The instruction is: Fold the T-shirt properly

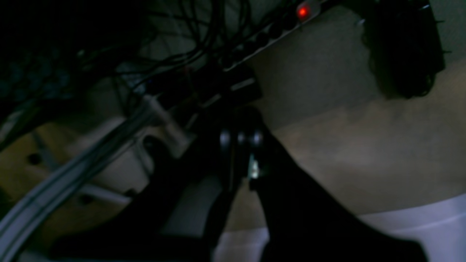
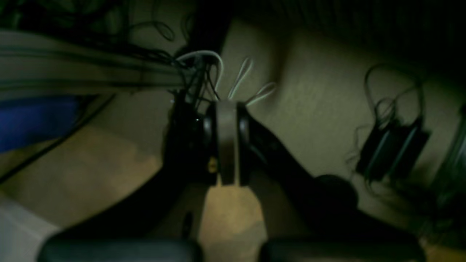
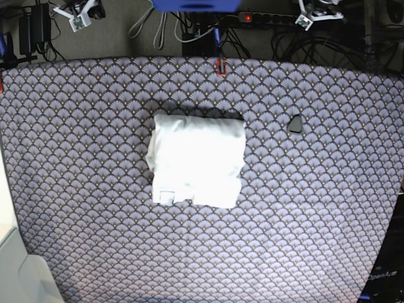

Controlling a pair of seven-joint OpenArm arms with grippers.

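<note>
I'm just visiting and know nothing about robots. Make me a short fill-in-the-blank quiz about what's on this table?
1. The T-shirt is folded into a compact bundle and its colour is ____.
2. It lies on a tablecloth printed with a repeating ____ pattern.
3. On the power strip beyond the table's far edge, a small ____ light glows.

Missing words: white; fan-shaped scale; red
</note>
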